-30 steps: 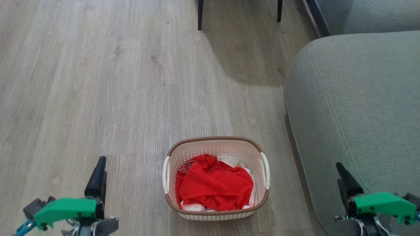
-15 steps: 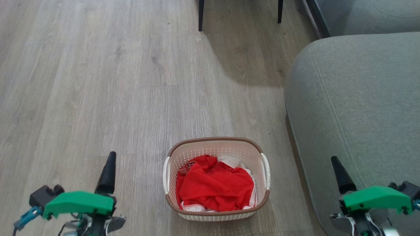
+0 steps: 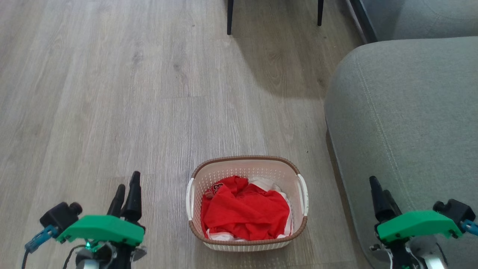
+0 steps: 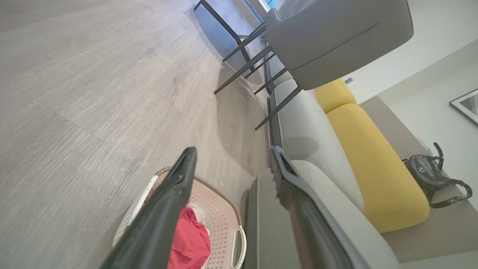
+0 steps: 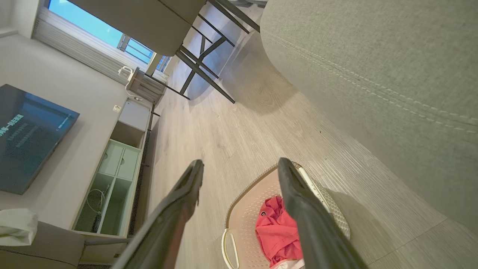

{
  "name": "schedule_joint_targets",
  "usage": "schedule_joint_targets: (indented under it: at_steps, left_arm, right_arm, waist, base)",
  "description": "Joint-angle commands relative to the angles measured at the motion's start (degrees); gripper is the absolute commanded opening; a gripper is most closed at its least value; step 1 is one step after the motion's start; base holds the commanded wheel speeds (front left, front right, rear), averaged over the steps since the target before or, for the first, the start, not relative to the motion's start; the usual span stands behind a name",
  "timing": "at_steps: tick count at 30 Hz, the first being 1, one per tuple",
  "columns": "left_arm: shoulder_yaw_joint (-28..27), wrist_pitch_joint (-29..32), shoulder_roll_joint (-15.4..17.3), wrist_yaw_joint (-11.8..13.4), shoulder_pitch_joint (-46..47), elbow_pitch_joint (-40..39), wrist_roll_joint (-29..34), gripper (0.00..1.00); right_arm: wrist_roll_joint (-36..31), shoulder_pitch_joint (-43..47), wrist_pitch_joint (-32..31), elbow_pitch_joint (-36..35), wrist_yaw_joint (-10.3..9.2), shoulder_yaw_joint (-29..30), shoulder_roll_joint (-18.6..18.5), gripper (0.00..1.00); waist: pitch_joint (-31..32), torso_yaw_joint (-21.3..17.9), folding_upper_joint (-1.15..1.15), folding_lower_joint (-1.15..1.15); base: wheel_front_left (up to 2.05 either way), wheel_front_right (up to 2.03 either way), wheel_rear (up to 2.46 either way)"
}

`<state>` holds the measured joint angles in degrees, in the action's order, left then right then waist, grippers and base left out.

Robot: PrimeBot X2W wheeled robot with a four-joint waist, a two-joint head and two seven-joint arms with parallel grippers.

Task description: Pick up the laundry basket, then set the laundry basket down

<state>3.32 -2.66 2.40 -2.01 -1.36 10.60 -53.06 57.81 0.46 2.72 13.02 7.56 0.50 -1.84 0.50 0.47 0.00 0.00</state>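
Note:
The laundry basket (image 3: 244, 158) stands on the wood floor at lower centre, cream and perforated, with a brown rim and white side handles. Red and white clothes (image 3: 242, 211) are heaped inside it. My left gripper (image 3: 128, 182) hovers to the basket's left, open, with nothing between its fingers. My right gripper (image 3: 379, 186) is open too, to the basket's right and in front of the sofa. Past my left gripper (image 4: 233, 149), the left wrist view has the basket (image 4: 220, 224) low down. Beyond my right gripper (image 5: 241, 162), the right wrist view shows the basket (image 5: 242, 220) from the other side.
A grey sofa (image 3: 403, 123) runs along the right, close to the basket's right handle. Two dark chair legs (image 3: 230, 16) stand at the top centre. Yellow cushions (image 4: 373, 160) and a black bag (image 4: 433, 175) lie on the sofa farther back. A TV (image 5: 26, 138) hangs above a low cabinet.
Both grippers have moved forward and a little inward towards the basket; the left one has turned so both fingers show. The basket has not moved.

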Motion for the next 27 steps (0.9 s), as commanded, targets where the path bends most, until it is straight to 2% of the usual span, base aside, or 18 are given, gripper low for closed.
schedule_joint_targets:
  at_steps: [1, 11, 27]
  left_arm:
    - [-0.28, -0.79, 0.79, 0.21, 1.16, -2.31, 2.16, 1.0]
    - [2.47, -2.64, 2.48, 2.75, 0.64, -2.66, 11.85, 1.0]
    - [6.16, -5.33, 4.26, 6.48, 0.04, -3.52, 22.76, 1.0]
  right_arm:
    - [-1.89, -1.05, 0.74, -2.28, -0.03, -0.88, -0.55, 1.0]
    - [-9.84, -1.08, 2.59, -2.27, -0.04, -3.08, -0.63, 1.0]
    - [-20.66, -1.02, 5.28, -2.79, -0.05, -5.53, -0.74, 1.0]
  waist:
    - [0.0, 0.02, 0.0, 0.0]
    - [0.13, 0.03, 0.0, 0.0]
    - [0.34, 0.09, 0.0, 0.0]
  base:
    - [0.0, 0.0, 0.0]
    - [0.0, 0.0, 0.0]
    - [0.0, 0.0, 0.0]
